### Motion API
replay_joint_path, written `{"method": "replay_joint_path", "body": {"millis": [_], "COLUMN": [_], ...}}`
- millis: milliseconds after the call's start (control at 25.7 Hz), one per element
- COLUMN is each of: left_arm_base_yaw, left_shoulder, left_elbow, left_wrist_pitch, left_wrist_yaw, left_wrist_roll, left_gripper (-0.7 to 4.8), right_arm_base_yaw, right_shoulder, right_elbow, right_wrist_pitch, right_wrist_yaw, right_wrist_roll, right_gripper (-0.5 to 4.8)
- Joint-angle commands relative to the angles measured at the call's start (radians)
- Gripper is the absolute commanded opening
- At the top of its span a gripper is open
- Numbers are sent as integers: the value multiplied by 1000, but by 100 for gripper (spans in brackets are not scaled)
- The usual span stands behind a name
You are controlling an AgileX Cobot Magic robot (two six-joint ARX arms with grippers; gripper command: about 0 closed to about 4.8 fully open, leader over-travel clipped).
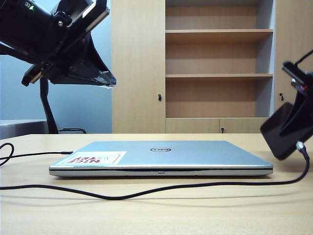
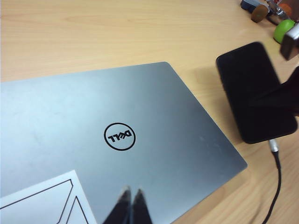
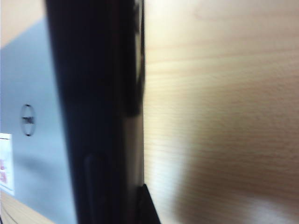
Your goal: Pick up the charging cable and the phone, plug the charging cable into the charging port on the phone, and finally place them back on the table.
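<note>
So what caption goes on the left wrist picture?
Shut left gripper above the silver laptop; right gripper holds the phone, charging cable plugged in.

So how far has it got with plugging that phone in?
The plugging looks done: the cable's silver plug sits in the short edge of the phone. In hand: the right tool holds the phone tilted in the air beside the laptop, with the cord trailing down onto the table. The left tool is shut and empty above the laptop. Left: setting phone and cable down.
</note>
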Motion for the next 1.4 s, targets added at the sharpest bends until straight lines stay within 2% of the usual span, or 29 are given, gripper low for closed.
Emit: {"method": "replay_joint_path", "body": {"millis": [39, 428, 506, 545, 622, 700, 817, 1089, 1206, 1284, 1361, 1400], "left_arm_base_yaw": [-1, -1, -1, -1, -1, -1, -1, -1, -1, -1, 0, 0], "left_shoulder": [-4, -4, -4, -4, -4, -4, -4, -4, -4, -9, -21, -30], "left_elbow": [4, 4, 4, 4, 4, 4, 4, 4, 5, 5, 7, 11], "left_wrist_pitch": [10, 10, 10, 10, 10, 10, 10, 10, 10, 9, 5, -5], "left_wrist_yaw": [2, 2, 2, 2, 2, 2, 2, 2, 2, 2, 2, 2], "left_wrist_roll": [4, 4, 4, 4, 4, 4, 4, 4, 4, 16, 37, 45], "left_gripper": [-5, -5, -5, -5, -5, -5, -5, -5, -5, -5, -5, -5], "right_arm_base_yaw": [-1, -1, -1, -1, -1, -1, -3, -2, -2, -2, 5, 9], "right_shoulder": [32, 101, 100, 99, 99, 99, 98, 98, 98, 95, 84, 71], "right_elbow": [23, 26, 27, 28, 35, 52, 97, 257, 336, 396, 431, 442], "right_wrist_pitch": [24, 47, 55, 56, 48, 31, -28, -280, -378, -435, -461, -467], "right_wrist_yaw": [-38, -29, -26, -21, -4, 15, 53, 235, 284, 280, 280, 281], "right_wrist_roll": [-11, -10, -10, -10, -10, -11, -37, -164, -178, -178, -184, -196], "right_gripper": [-6, -4, 42, 95, 160, 164, 164, 163, 160, 107, 16, 5]}}
